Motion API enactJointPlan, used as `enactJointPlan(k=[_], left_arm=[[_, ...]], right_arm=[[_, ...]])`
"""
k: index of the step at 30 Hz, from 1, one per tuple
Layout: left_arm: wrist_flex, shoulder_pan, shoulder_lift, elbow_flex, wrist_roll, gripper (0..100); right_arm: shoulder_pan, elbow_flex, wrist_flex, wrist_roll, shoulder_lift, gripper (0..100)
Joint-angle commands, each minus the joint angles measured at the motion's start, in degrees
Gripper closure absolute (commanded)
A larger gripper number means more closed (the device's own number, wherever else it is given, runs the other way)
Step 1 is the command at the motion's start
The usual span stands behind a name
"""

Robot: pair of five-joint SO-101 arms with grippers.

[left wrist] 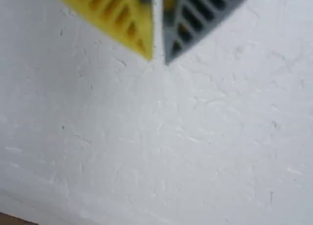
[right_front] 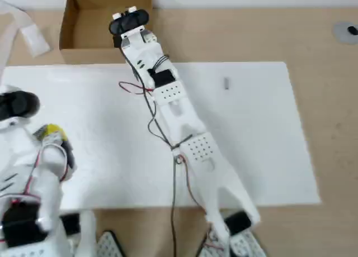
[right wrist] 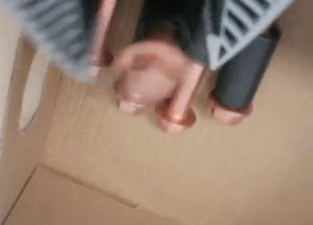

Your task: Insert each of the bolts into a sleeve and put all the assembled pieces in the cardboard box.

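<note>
A blurred, copper-headed piece (right wrist: pixel 146 76) sits directly between the fingers of the right end effector (right wrist: pixel 149 68), inside the cardboard box (right wrist: pixel 146 176). The fingers stand wide apart. I cannot tell whether either one touches the piece. Just beside it, toward the tip of the end effector, a copper bolt (right wrist: pixel 177 115) shows its shank and flanged head. Outside one grey finger (right wrist: pixel 244 19) lies a dark sleeve (right wrist: pixel 244 71) with a copper head at its end, resting on the box floor.

From above, the right end effector (right_front: pixel 130 18) hangs over the open cardboard box (right_front: pixel 70 28), which stands on the wooden worktop (right_front: pixel 324 72) at the far edge of a white sheet (right_front: pixel 251 145).

The left end effector (right_front: pixel 51 135) is well apart from the box, low over the white sheet (left wrist: pixel 171 151). In its own view the left end effector (left wrist: pixel 157 57) has its yellow finger (left wrist: pixel 117 19) and grey one drawn almost together, a thin sliver between the tips, holding nothing.

A small grey item (right_front: pixel 226 83) lies on the sheet beside the right arm; it is too small to identify.
</note>
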Motion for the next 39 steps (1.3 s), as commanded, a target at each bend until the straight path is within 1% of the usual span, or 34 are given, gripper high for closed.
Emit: enactJointPlan(k=[1,4,7,9,13,14,15,17,23,25,27,29,35,39], left_arm=[[-0.88,-0.26,-0.04,-0.09,-0.35,99],[-0.7,-0.44,-0.04,-0.09,-0.35,99],[-0.7,-0.62,-0.04,0.97,-0.44,99],[-0.62,-0.7,-0.04,2.55,-0.44,99],[-0.53,-0.79,-0.13,6.15,-0.44,99],[-0.53,-0.79,-0.48,6.95,-0.35,99],[-0.53,-0.7,-1.19,7.74,-0.35,99],[-0.7,-0.35,-3.38,10.02,-0.35,99],[-0.97,-0.62,-15.43,20.31,-0.35,99],[-0.79,-0.79,-20.97,23.21,-0.35,99],[-0.62,-0.79,-26.95,26.29,-0.35,99],[-0.79,-0.79,-27.47,27.78,-0.44,99],[-0.97,-0.79,-26.86,30.86,-0.35,99],[-0.62,-0.79,-26.86,35.69,-0.09,99]], right_arm=[[1.1,-3.3,4.4,0.62,-3.21,68.7],[1.1,-3.3,11.08,0.35,-8.04,68.4],[1.01,-3.3,21.36,-0.44,-14.9,69.8],[1.01,-3.3,30.15,-2.9,-20.53,75.9],[1.01,-3.21,49.76,-5.01,-32.66,97.7],[1.01,-3.21,54.86,-5.36,-35.65,99.3],[1.01,-3.21,60.13,-6.07,-38.29,97.1],[1.19,-3.12,69.27,-7.21,-43.03,98.1],[5.93,-0.84,69.27,-7.82,-53.76,99.0],[7.52,3.56,69.36,-7.82,-58.42,99.0],[8.22,11.3,69.36,-7.82,-65.27,99.0],[8.4,23.69,69.36,-7.82,-74.15,99.0],[7.52,72.31,68.4,-7.47,-104.57,99.0],[8.31,101.93,62.33,-7.38,-120.4,99.0]])
